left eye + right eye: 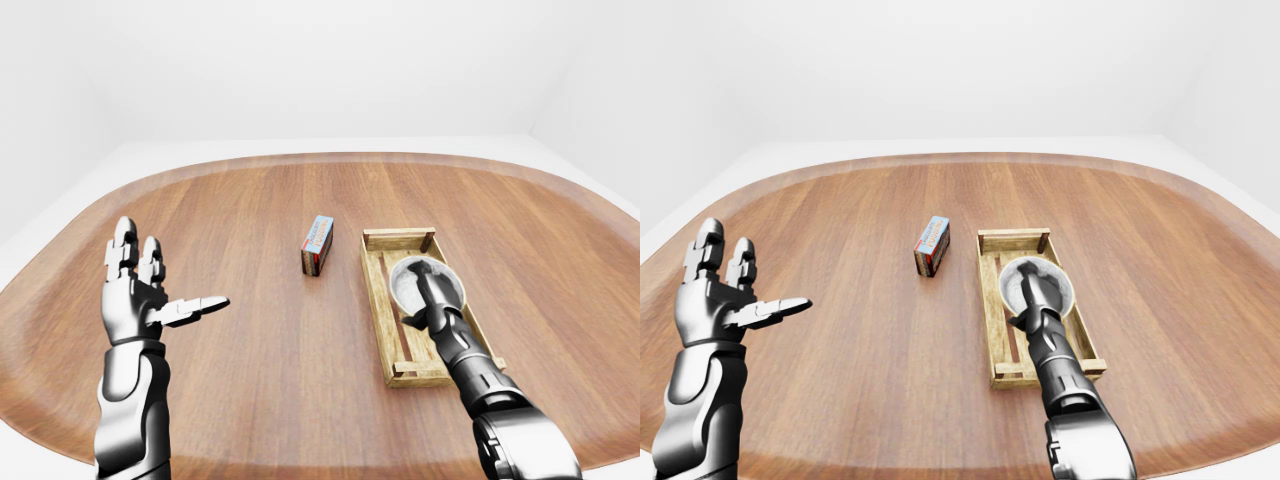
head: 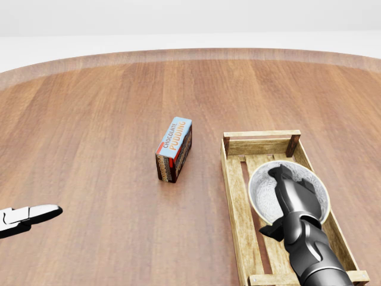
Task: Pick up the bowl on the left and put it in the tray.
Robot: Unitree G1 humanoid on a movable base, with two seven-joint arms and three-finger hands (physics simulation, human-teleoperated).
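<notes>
Nearly done, I'd say: the bowl (image 2: 265,199) sits in the tray (image 2: 232,179), my right hand (image 2: 294,202) open above it, left hand (image 1: 135,300) spread wide. Only drawing the right hand away remains.

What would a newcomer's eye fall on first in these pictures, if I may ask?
The dark right hand hovers open over the bowl, thumb spread away from the fingers; the bowl sits in the wooden tray at the head view's right. Next come the chocolate pudding box standing alone near that view's middle, and the left hand raised open at the left-eye view's left.
</notes>
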